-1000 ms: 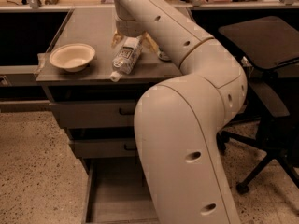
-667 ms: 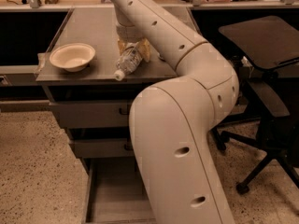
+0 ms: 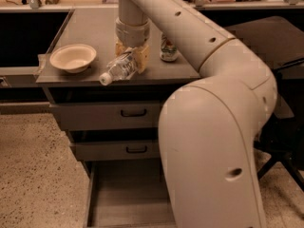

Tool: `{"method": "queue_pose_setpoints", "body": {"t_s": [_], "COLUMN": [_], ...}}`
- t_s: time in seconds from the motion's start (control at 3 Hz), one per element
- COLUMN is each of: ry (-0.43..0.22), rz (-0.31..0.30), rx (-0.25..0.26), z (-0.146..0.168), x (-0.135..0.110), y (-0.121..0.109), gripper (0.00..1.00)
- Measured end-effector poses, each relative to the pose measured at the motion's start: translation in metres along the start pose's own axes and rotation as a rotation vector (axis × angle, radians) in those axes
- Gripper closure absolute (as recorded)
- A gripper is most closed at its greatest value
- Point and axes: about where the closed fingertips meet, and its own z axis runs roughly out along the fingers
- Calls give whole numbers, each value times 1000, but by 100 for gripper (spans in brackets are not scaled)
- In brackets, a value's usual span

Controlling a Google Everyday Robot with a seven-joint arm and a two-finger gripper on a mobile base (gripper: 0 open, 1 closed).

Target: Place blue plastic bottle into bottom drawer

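Observation:
The blue plastic bottle (image 3: pixel 119 69) is clear with a white cap. It is held tilted, cap down and to the left, just above the front edge of the cabinet top. My gripper (image 3: pixel 132 57) comes down from above and is shut on the bottle's rear half, with its tan pads on either side. The bottom drawer (image 3: pixel 97 208) is pulled open below, a plain grey tray, partly hidden by my arm's large white body (image 3: pixel 213 151).
A cream bowl (image 3: pixel 72 57) sits on the cabinet top (image 3: pixel 90 27) to the left of the bottle. A green-and-white can (image 3: pixel 168 47) stands to the right behind my arm. Two upper drawers with black handles (image 3: pixel 134 113) are shut. An office chair (image 3: pixel 285 51) stands at right.
The bottle in my gripper has turned more sideways, and its cap has moved left toward the bowl. The arm's body has shifted in view.

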Motion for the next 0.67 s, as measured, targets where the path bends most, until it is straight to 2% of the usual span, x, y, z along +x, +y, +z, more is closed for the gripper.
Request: {"method": "queue_pose_setpoints", "body": {"t_s": [0.33, 0.67], "ry": [-24, -17], "rz": [87, 85], "rx": [22, 45], "z": [7, 10], "x": [-11, -8], "y": [-5, -12], "gripper": [100, 100]}}
